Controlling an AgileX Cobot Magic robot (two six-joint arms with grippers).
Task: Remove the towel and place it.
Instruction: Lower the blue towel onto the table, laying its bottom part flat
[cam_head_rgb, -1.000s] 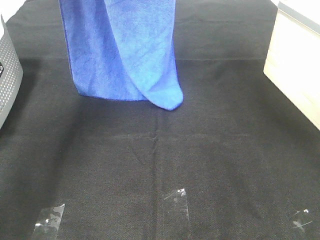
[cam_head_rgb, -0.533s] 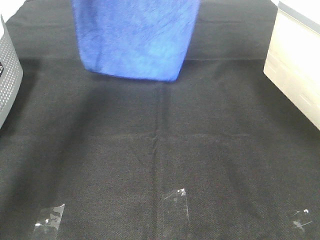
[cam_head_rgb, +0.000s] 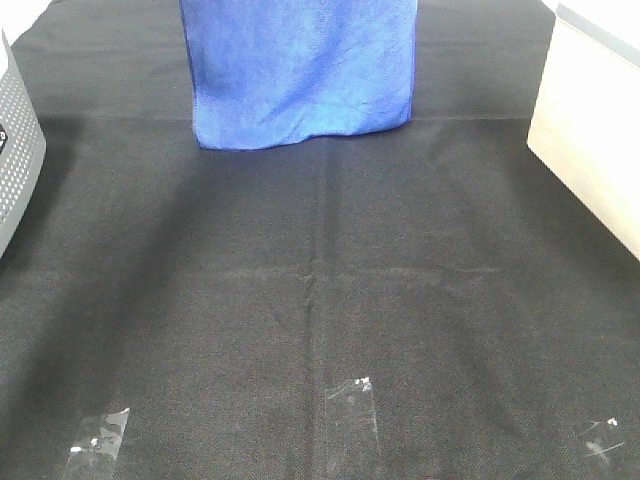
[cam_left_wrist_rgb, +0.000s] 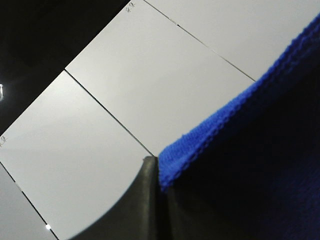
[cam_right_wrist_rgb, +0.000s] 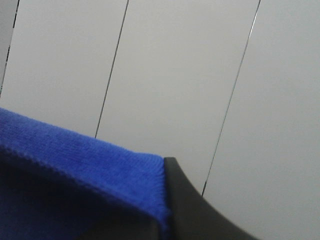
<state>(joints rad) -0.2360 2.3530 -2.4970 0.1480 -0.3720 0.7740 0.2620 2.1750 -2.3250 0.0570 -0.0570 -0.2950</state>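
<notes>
1. The large rectangular royal-blue microfibre towel (cam_head_rgb: 300, 70) has gone up. A second ago it hung low over the far part of the worktop with one folded corner drooping well below the rest. Half a second ago that corner was gone and the lower hem was higher.
2. Now the hem is higher again and nearly level. The towel hangs flat as a broad sheet, shifted a little to the right in the high view. It looks clear of the black woven cloth (cam_head_rgb: 320, 300) that covers the worktop.
3. For the task, I judge that the removing part is about done: the towel is lifted and spread by its upper edge. The placing is not yet done.
4. The left tool (cam_left_wrist_rgb: 159, 175) is closed on the towel's stitched edge, with a dark finger pressed against the blue fabric.
5. The right tool (cam_right_wrist_rgb: 164, 210) is likewise clamped shut on the towel's edge. Neither tool shows in the high view, as both are above its frame.
6. Count:
   - Towel: one.
   - Tools: two, each gripping the towel.
   - Black cloth: one.
   - Grey perforated bin (cam_head_rgb: 15, 150): one, at the left edge.
   - Pale cream box (cam_head_rgb: 590, 130): one, at the right edge.
   - Strips of clear tape (cam_head_rgb: 350, 405): three, stuck along the near part of the cloth and well apart from each other.
</notes>
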